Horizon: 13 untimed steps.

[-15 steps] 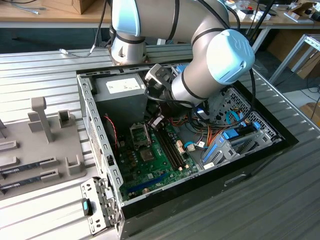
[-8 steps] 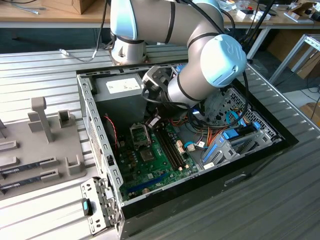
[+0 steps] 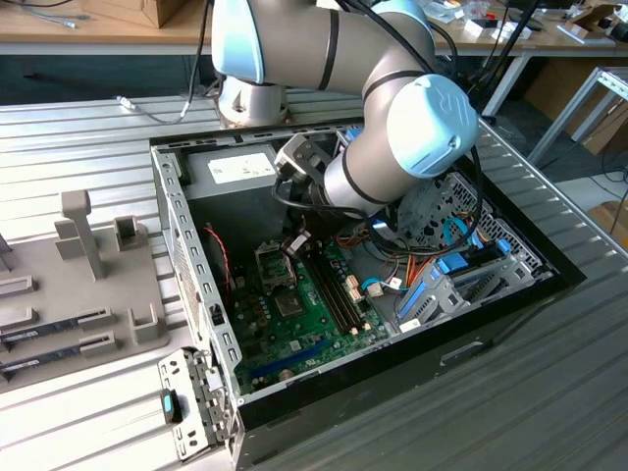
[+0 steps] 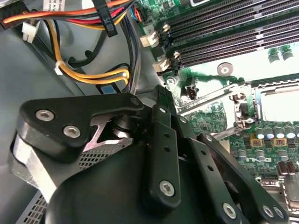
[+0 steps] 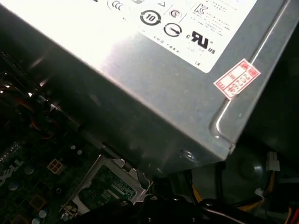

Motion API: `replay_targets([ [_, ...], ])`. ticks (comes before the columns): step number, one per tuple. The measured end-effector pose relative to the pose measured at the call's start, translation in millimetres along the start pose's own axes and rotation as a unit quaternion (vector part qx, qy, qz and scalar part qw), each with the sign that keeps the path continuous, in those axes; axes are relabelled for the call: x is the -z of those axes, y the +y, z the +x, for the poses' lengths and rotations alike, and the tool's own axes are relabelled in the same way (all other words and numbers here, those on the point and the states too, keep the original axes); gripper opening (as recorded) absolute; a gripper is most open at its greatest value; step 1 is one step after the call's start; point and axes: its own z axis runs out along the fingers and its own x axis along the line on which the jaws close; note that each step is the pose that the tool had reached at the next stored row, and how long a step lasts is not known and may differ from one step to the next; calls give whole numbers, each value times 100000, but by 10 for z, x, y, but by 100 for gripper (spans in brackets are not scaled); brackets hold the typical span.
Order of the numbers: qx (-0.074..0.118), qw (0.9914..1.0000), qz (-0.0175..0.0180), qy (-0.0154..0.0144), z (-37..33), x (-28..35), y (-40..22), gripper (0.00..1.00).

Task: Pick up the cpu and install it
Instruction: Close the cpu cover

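Note:
My gripper (image 3: 294, 241) hangs inside the open computer case, just above the back part of the green motherboard (image 3: 314, 314). Below it sits the metal socket frame (image 3: 274, 263). In the second wrist view the gripper's black linkage (image 4: 168, 154) is in the foreground, with the socket frame (image 4: 254, 105) and its bright washed-out interior beyond. The first wrist view looks past the dark gripper body (image 5: 173, 210) to the socket frame (image 5: 110, 186) under the power supply. The cpu is hidden: I cannot pick it out on the board or at the gripper.
The silver power supply (image 5: 154, 70) stands close behind the gripper. Bundled yellow, orange and black cables (image 4: 93, 74) run beside it. Memory slots (image 3: 339, 289) lie toward the exterior view's right of the socket. Case walls (image 3: 186, 255) ring the board. A grey fixture tray (image 3: 78, 285) sits outside.

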Motion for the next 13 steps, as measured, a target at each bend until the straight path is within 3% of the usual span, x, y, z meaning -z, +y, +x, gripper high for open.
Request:
replay_targets([
  [13, 34, 100000, 0, 13, 29, 63, -11, 11],
])
